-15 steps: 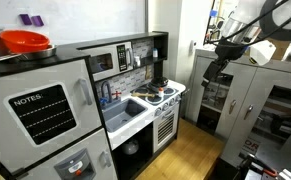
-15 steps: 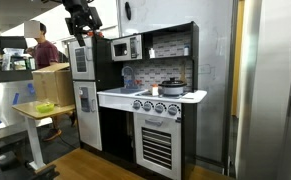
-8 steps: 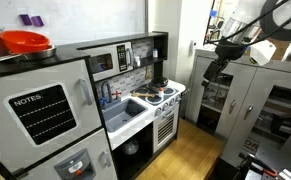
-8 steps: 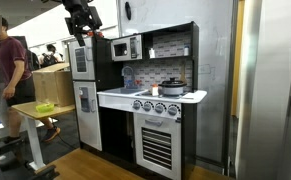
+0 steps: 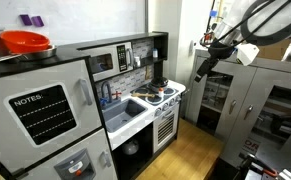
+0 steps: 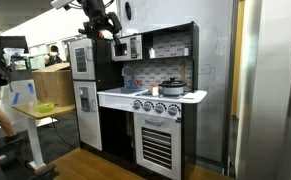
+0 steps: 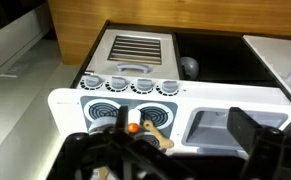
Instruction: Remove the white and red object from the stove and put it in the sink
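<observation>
One white and red object [image 7: 145, 124] on stove [image 7: 70, 102], well below tool [image 7: 163, 140]; jaws spread wide.

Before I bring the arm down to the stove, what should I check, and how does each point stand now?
1. Pincer above the stove: not ok. In an exterior view it hangs high and off to the side.
2. Pincer open: ok. The wrist view shows its fingers wide apart with nothing between them.
3. White and red object on the stove: ok, seen in the wrist view.
4. Its shape for a grasp: cannot tell.
5. Gap to the dark pot: cannot tell.
6. Sink beside the stove: ok.
</observation>
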Motion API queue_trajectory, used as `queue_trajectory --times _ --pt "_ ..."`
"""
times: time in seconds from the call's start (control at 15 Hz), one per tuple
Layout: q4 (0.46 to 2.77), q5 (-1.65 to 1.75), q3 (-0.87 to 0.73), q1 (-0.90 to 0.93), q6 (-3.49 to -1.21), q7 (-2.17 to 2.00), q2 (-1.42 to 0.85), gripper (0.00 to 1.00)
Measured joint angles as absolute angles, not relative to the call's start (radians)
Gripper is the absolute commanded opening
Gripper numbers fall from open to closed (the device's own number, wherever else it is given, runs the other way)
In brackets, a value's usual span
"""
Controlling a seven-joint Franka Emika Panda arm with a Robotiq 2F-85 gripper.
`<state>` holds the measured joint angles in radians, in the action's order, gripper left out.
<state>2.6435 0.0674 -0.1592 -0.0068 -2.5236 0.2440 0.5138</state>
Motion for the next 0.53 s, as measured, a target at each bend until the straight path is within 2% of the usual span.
queue_trajectory --times 0.53 --pt "2.378 -0.079 -0.187 0.073 -2.618 0.396 0.154 1.00"
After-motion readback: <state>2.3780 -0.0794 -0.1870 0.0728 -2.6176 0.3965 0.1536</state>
